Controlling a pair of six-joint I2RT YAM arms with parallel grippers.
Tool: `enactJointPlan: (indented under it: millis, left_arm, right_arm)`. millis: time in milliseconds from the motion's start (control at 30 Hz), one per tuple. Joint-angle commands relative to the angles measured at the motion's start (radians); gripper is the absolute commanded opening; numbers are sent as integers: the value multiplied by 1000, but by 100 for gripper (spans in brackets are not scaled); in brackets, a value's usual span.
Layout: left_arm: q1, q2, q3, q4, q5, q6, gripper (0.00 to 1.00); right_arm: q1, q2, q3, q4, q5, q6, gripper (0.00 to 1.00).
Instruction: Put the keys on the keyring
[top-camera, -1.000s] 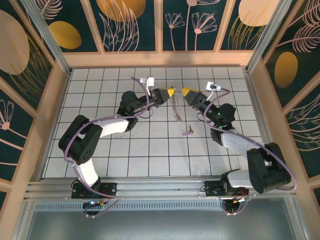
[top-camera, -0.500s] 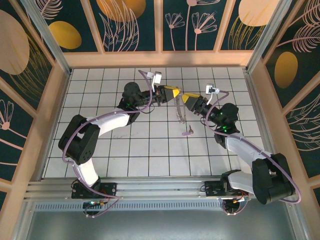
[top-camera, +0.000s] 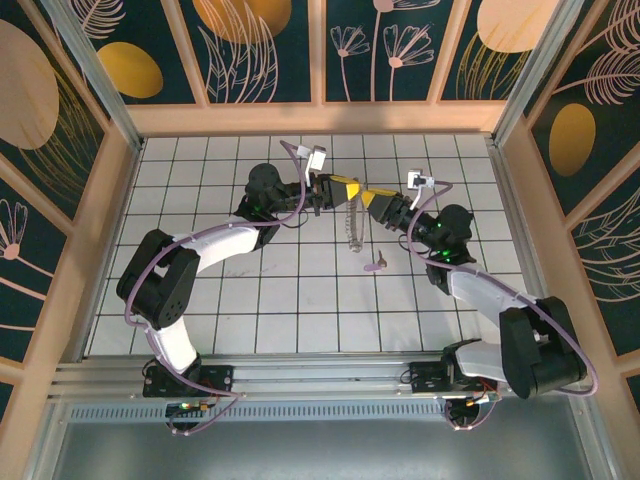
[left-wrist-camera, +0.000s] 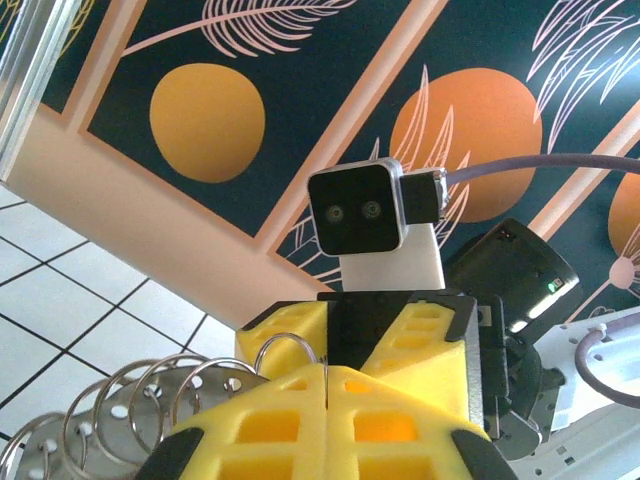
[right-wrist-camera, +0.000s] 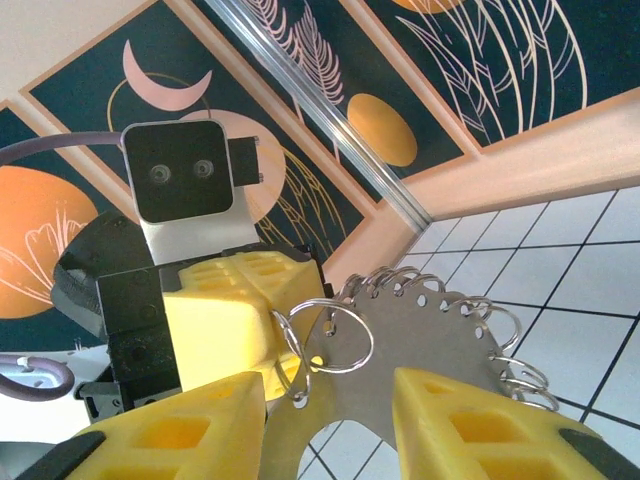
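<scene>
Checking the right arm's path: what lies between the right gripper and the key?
Bare white tiles, in the top view, separate the right gripper and the key; the keyring hangs beside that stretch.

Bright, even overhead light leaves only faint, soft shadows on the white table (top-camera: 330, 300). In the wrist views the near yellow pincer pads (right-wrist-camera: 180, 430) blur softly, and the keyring (right-wrist-camera: 420, 340) shows mild glare.

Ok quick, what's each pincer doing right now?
Left pincer: closed, holding the keyring.
Right pincer: around the keyring, grip cannot be told.
</scene>
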Motion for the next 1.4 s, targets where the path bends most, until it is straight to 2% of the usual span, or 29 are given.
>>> enactJointPlan:
  millis: [0, 300, 600, 800, 833, 867, 1000, 1367]
  left_arm:
    - [-4, -35, 18, 68, 28, -11, 0]
    - [-5, -27, 14, 78, 33, -19, 0]
    - [-5, -13, 15, 93, 37, -33, 0]
    - [-5, -13, 15, 97, 35, -36, 0]
    - [-5, -13, 15, 100, 35, -36, 0]
    - [-5, -12, 18, 100, 37, -37, 0]
    - [-4, -7, 23, 100, 40, -39, 0]
    - [-5, 10, 49, 90, 59, -36, 0]
  right_arm:
    - [-7, 11, 28, 86, -11, 20, 37]
    - [-8, 36, 47, 140, -28, 57, 29]
    - [-7, 41, 50, 164, -39, 68, 0]
    - [-9, 51, 55, 197, -64, 84, 0]
    - [-7, 53, 58, 194, -68, 84, 6]
    - [-8, 56, 60, 195, -72, 85, 8]
    - [-7, 64, 62, 201, -76, 86, 4]
    - [-7, 128, 100, 247, -122, 97, 10]
